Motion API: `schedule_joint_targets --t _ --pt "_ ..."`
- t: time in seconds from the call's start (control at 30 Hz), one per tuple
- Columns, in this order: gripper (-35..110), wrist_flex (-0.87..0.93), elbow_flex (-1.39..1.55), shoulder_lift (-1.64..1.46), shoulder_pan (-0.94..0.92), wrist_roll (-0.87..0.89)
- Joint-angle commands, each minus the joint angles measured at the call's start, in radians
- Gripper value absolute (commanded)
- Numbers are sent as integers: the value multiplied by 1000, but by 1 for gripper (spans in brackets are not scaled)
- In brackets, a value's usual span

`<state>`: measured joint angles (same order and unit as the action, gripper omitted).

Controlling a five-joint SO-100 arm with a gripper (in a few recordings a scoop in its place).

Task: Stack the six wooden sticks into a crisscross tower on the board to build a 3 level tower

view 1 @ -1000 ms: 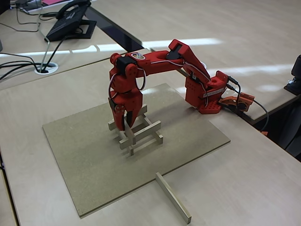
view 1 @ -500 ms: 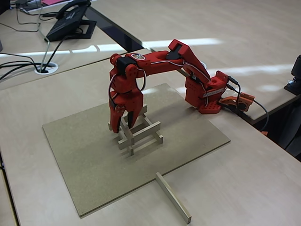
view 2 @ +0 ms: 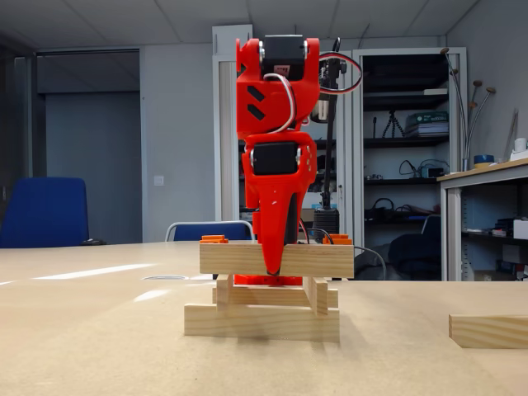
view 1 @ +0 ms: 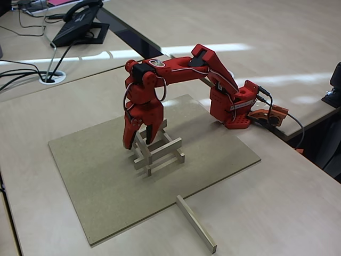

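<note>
We saw the tower [view 1: 157,151] standing near the middle of the board [view 1: 101,176], a dull speckled brown sheet lying on the paler surface [view 1: 277,208]. It was an open crisscross stack of slim, pale, flat sticks, each layer set at right angles to the one below. In the low fixed view the tower [view 2: 268,293] showed a long stick at the bottom, the ends of two crossing sticks above it, and a long stick on top. A loose stick [view 1: 196,223] lay apart from the stack, one end at the board's near edge and the rest on the surface; its end showed at the right of the low view [view 2: 488,330]. The red arm [view 1: 181,72] reached over the board and its pincer [view 1: 139,137] pointed down at the tower's top layer, its fingers spread apart with the top stick between them. From the low view the pincer [view 2: 272,262] overlapped the top stick, though we could not tell whether it touched.
</note>
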<state>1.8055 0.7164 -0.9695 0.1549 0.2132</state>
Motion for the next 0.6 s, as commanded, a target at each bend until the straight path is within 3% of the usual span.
schedule_joint_targets --t 0.0,0.57 --pt "24 12 41 -114 26 34" --pt "22 0 94 -308 167 179"
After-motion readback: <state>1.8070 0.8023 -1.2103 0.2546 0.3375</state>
